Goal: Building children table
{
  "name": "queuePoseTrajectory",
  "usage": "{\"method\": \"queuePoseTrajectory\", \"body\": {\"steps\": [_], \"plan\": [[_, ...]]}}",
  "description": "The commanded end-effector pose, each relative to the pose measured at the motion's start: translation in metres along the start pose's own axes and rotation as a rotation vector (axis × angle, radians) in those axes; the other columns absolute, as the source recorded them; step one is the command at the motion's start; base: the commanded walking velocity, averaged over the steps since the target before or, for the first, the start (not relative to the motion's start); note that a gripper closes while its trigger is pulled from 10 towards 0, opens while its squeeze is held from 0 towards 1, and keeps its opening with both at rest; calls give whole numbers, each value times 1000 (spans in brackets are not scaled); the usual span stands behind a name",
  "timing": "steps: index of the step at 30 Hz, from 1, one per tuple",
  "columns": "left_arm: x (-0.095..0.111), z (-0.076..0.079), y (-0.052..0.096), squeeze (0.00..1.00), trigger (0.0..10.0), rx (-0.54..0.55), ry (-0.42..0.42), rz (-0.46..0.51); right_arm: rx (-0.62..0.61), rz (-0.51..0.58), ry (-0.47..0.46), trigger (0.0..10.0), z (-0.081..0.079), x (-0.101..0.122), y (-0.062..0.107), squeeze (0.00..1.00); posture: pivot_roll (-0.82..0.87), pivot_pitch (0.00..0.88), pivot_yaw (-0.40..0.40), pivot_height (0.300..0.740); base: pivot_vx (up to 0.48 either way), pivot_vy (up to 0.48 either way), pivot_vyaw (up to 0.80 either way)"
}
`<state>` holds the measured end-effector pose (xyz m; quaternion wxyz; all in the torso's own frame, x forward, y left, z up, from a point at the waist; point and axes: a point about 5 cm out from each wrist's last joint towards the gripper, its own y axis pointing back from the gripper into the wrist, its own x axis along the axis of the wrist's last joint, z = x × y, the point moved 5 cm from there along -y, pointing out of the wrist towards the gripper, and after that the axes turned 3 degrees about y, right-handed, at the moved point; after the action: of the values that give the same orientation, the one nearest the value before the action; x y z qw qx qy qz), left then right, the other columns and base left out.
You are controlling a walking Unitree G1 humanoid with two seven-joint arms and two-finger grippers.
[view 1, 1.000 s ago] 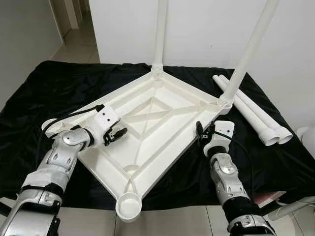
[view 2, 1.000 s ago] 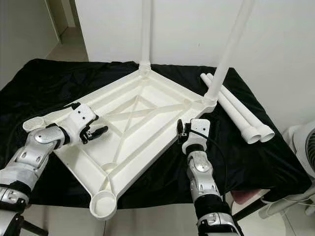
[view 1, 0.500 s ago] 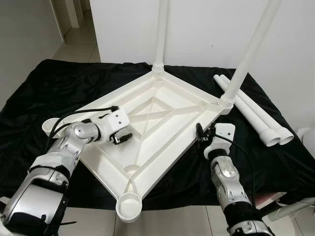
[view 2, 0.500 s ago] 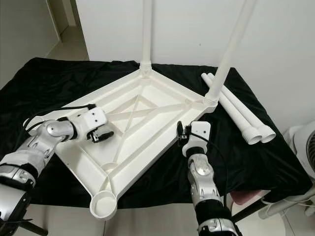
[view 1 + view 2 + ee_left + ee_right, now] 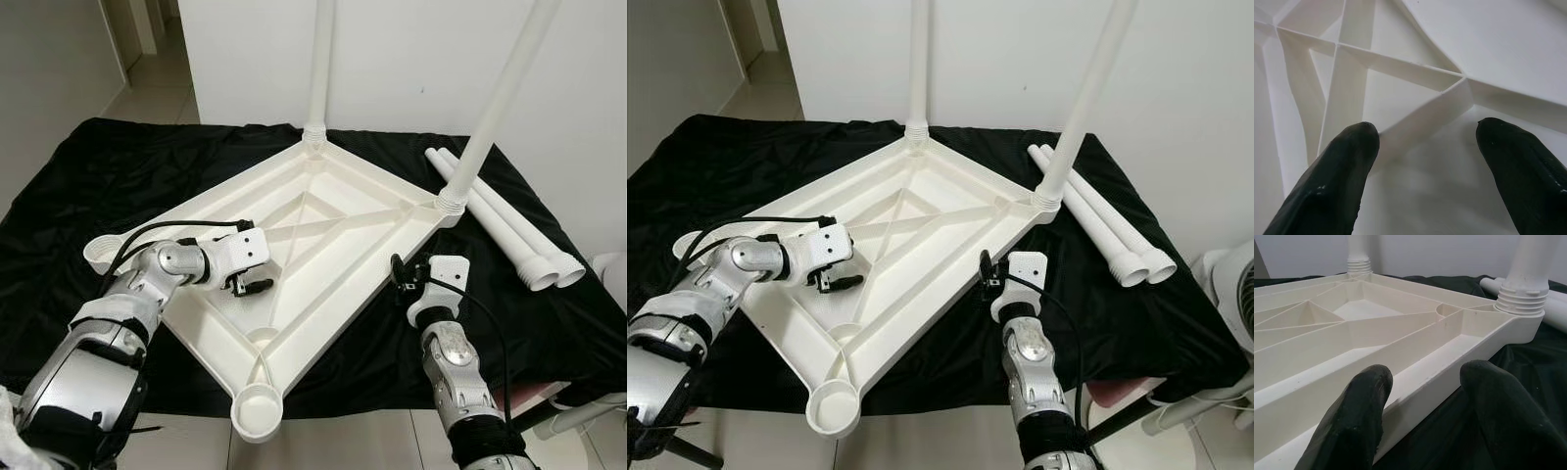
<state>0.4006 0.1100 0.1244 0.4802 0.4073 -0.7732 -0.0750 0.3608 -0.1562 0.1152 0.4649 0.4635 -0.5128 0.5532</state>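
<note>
White plastic everywhere, so here's where I'm at: the tabletop (image 5: 313, 230) lies upside down on the black cloth (image 5: 88, 186), ribs facing up, with two legs already screwed into the far corners: the back leg (image 5: 320, 59) and the right-hand leg (image 5: 500, 93).

What's changed over the last second: my left gripper (image 5: 253, 285) has swung inward from the tabletop's left edge and now sits over the ribbed underside, fingers spread wide and holding nothing. In the left wrist view, a rib junction (image 5: 1462, 81) lies just ahead of the fingertips (image 5: 1347, 147), and one rib runs back between them. The right gripper (image 5: 397, 277) has barely moved. It's still parked at the tabletop's right edge, fingers also wide apart with nothing in them, the rim (image 5: 1449, 377) running right between them (straddling it, not clamping it, as far as I can tell).

Two spare legs (image 5: 509, 230) lie side by side on the cloth, well beyond the right gripper on its outer side. The near socket (image 5: 257, 408) and the left socket (image 5: 100, 252) are both still empty.

My read: half done, and the left arm is repositioning to brace or turn the tabletop, not fetch a leg. Somebody has to grab those spares next, and the right arm is the closer one.
</note>
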Motion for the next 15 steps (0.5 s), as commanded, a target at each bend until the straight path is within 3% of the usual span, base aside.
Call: {"method": "queuePoseTrajectory", "body": {"steps": [1,9,15], "plan": [[3,0,-1,0,10000,-31,-16,-5,0,-16,-2,10000,-2,-3,3,0,-34,43,-6,740,0,0,0],[7,-16,2,0,10000,20,-20,-23,68,-35,-5,10000,-16,-8,11,0,-43,47,-4,740,0,0,0],[8,-10,-2,0,10000,-30,-46,-32,100,-50,-3,10000,-24,-11,21,0,-49,57,-2,740,0,0,0]]}}
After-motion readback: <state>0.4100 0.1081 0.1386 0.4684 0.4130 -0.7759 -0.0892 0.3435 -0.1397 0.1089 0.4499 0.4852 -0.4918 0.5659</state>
